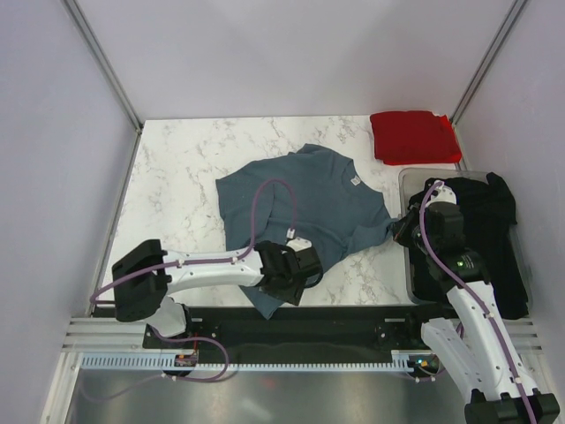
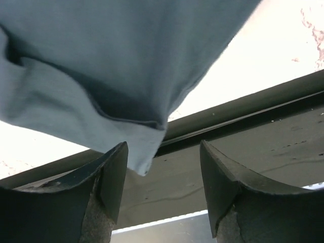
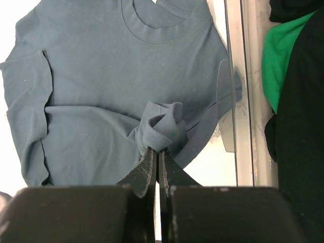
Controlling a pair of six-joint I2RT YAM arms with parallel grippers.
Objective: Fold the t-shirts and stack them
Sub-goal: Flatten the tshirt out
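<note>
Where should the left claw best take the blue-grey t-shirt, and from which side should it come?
Take the blue-grey t-shirt at its near hem corner, coming from the near side. That corner hangs free over the table edge, so the open left claw can close around it. The right claw pinches a fold.

Top view looks down; wrist views close, sharing blue-grey t-shirt (image 1: 300, 203).

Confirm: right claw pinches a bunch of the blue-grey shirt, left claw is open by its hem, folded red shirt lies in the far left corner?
Wrong corner: the top external view shows the folded red shirt in the far right corner. The right claw pinches the blue-grey shirt, and the left claw is open by its hem.
</note>
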